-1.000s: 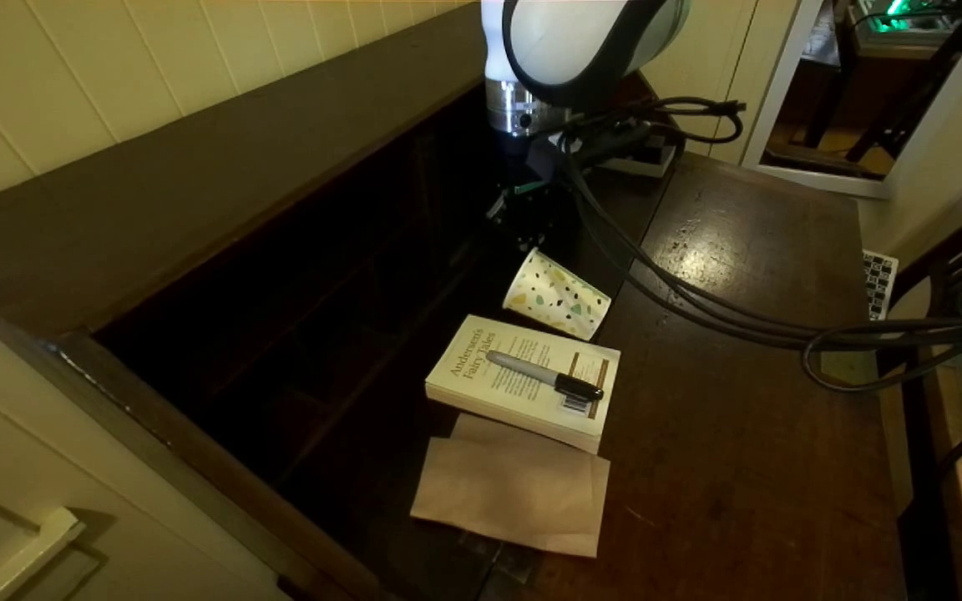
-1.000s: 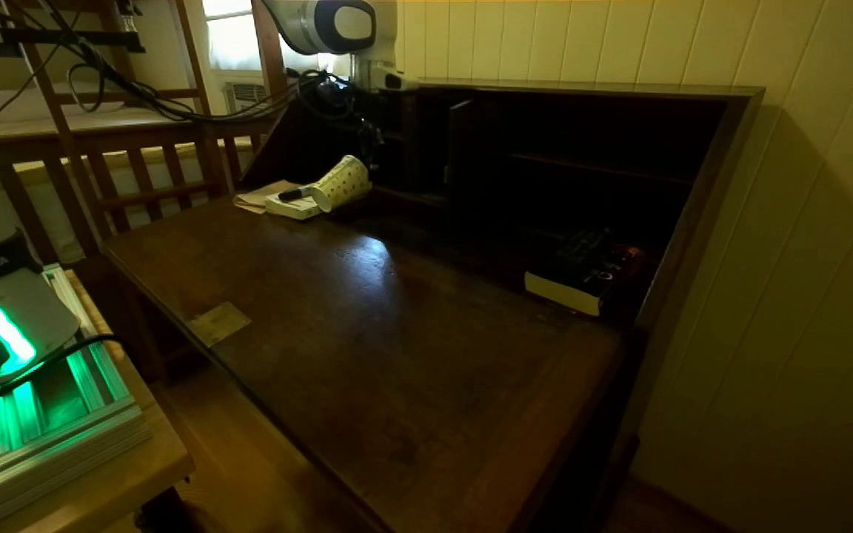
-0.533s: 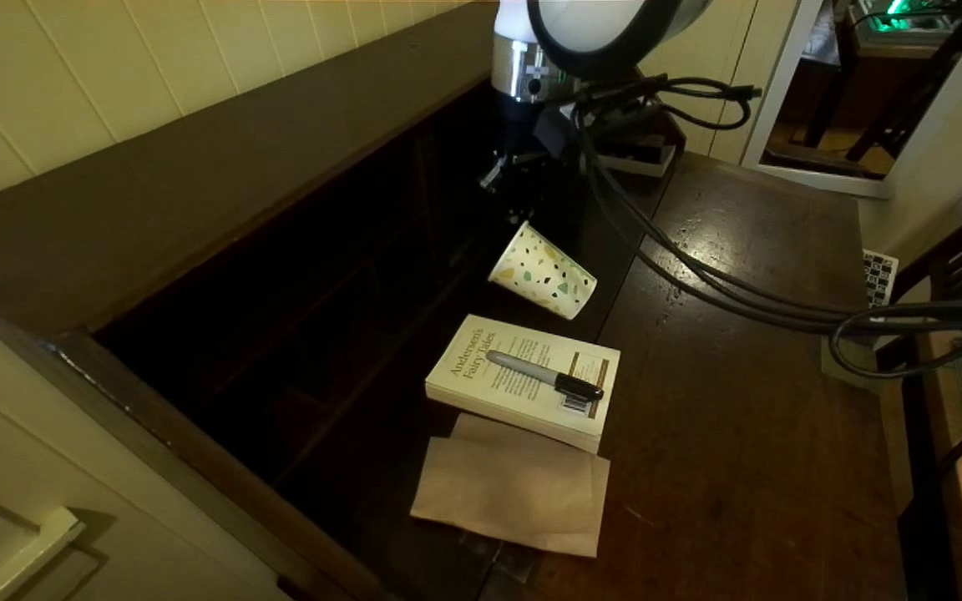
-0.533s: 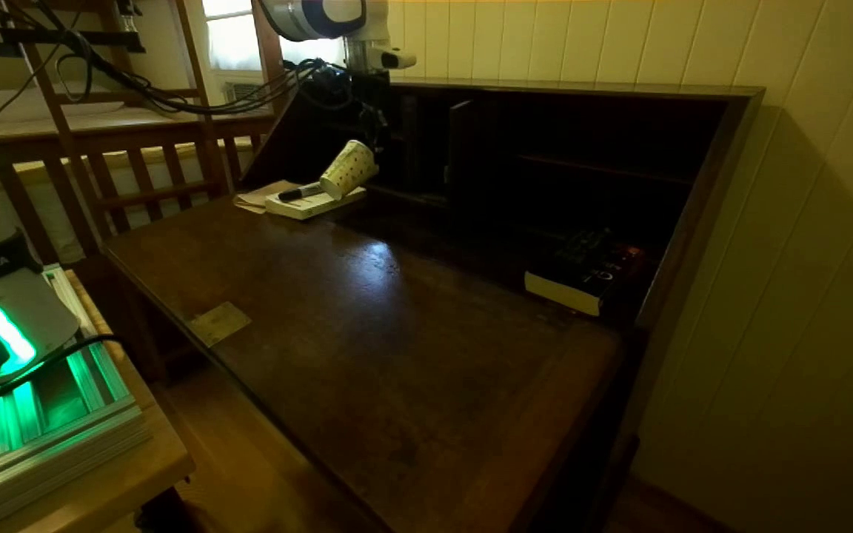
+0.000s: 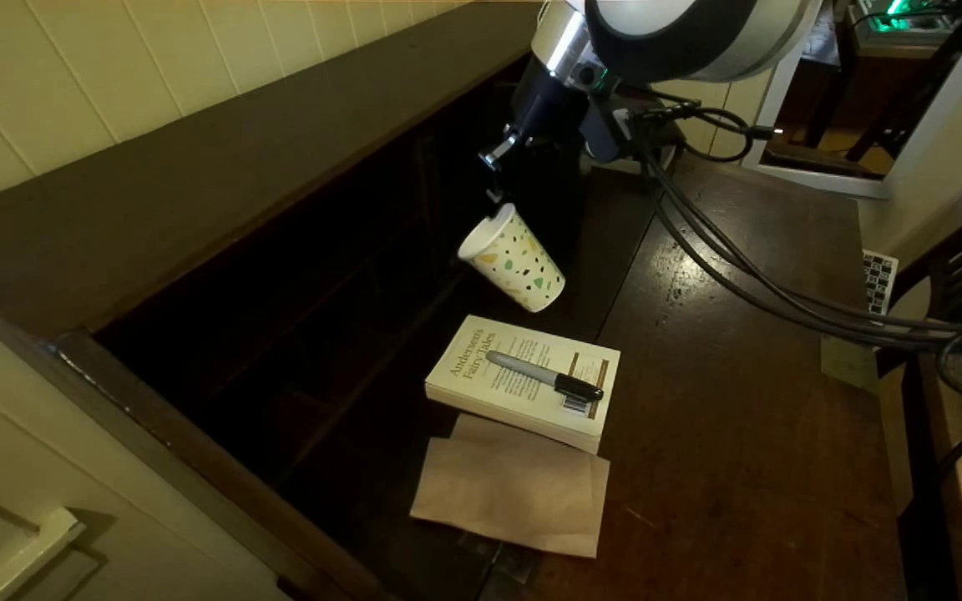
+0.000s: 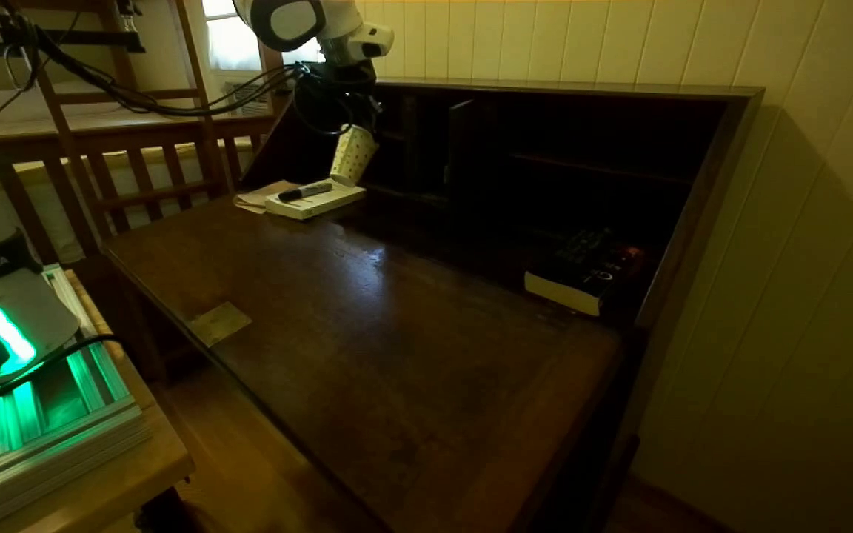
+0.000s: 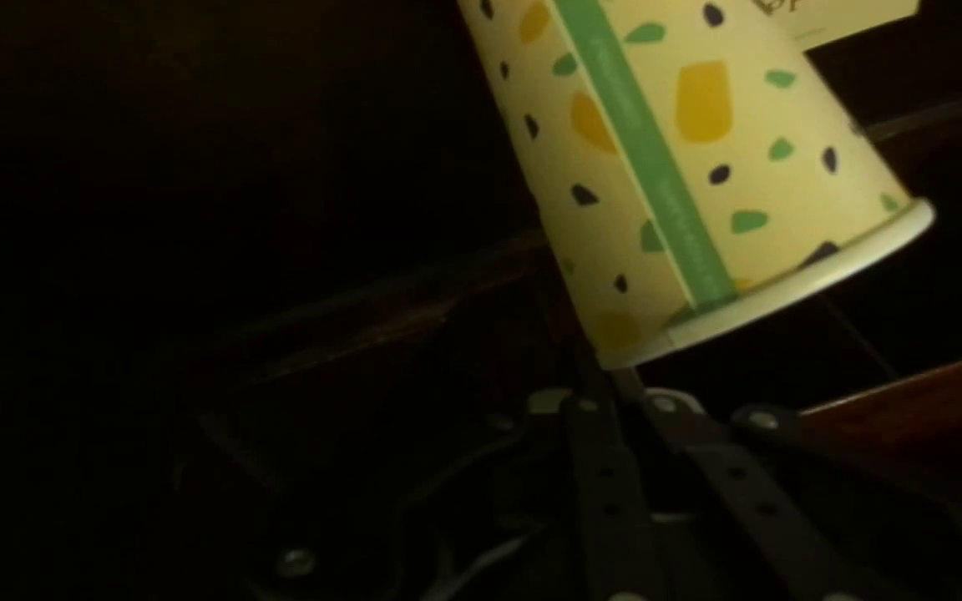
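While pale panelling [image 6: 597, 44] rises behind, the dark desktop [image 6: 412, 370] gleams.

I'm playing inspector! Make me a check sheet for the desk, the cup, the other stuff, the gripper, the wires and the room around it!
Surface: dark wooden desk, shiny where light hits it.
Things in use: speckled paper cup, tilted, pinched at its rim.
Clutter: marker lying on the Andersen's Fairy Tales book; brown paper beside that book; dark book toward the desk's other end.
Gripper: shut on the cup's rim.
Cables: black, drooping from the arm.
Surroundings: yellow panelled wall; green light glowing in an exterior view.
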### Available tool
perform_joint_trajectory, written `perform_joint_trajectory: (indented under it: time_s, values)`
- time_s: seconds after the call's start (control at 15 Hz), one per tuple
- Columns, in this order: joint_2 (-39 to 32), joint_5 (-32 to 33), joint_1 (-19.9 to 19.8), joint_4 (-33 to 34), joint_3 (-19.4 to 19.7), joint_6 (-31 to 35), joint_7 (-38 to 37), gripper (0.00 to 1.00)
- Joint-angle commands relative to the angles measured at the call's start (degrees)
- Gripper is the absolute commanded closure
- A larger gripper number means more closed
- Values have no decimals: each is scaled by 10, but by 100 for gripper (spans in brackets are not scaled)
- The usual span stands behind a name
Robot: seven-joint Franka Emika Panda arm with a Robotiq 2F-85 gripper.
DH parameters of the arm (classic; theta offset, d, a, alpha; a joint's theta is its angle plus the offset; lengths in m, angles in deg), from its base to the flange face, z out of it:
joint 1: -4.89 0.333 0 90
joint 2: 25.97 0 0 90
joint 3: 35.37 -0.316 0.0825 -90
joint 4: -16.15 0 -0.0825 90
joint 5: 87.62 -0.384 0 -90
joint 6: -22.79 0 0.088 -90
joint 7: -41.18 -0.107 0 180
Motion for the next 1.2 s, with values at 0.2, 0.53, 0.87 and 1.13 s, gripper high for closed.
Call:
perform_joint_trajectory:
  time_s: [0.2,0.53,0.87,1.13]
  values:
    - [27,-246,-143,8,-203,28,288,99]
    - [31,-359,-250,36,-284,-13,496,99]
    - [29,-498,-323,33,-298,-105,709,99]
    - [20,-452,-305,38,-287,-79,653,97]
